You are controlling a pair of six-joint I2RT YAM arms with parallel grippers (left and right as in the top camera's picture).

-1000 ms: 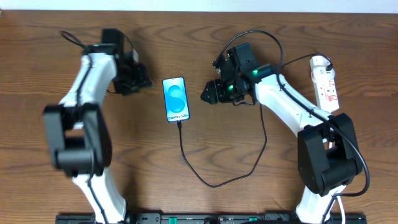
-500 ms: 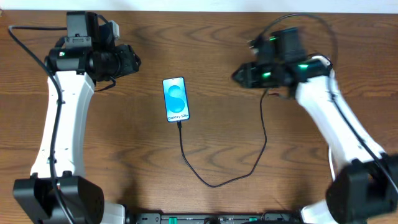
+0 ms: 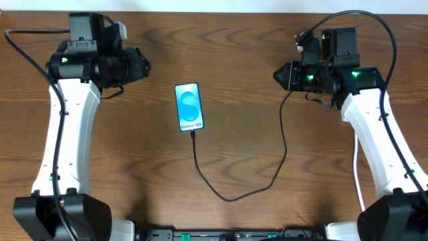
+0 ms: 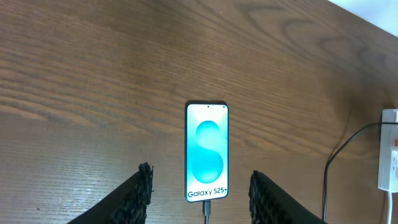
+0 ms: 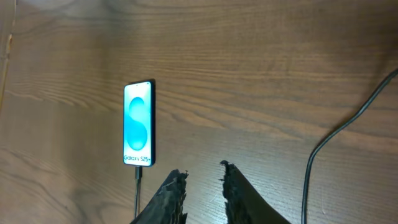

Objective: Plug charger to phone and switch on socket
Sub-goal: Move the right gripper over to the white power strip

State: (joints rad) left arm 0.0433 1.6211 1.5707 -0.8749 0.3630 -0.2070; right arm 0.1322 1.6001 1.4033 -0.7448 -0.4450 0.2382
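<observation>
The phone (image 4: 207, 152) lies flat on the counter (image 3: 134, 167) with its screen lit. It is directly ahead of the left gripper (image 4: 200, 174) and ahead-left of the right gripper (image 5: 202, 173).

The charger (image 3: 285, 140) meets the phone's lower edge and its plug appears seated. The step in hand is therefore judged to be switching on the socket (image 4: 389, 149). The socket lies far to the right of the left jaws, at the frame edge. The right wrist view does not show it, and its switch is too small to make out.

- **Left jaws:** spread wide, empty.
- **Right jaws:** narrow gap, empty.

Procedure:
1. Use the right arm, judged the nearer.
2. Set its jaws narrow so that one fingertip presses one switch only.
3. Descend straight down.
4. Stay off the cable, since a tug could unseat the plug.
</observation>
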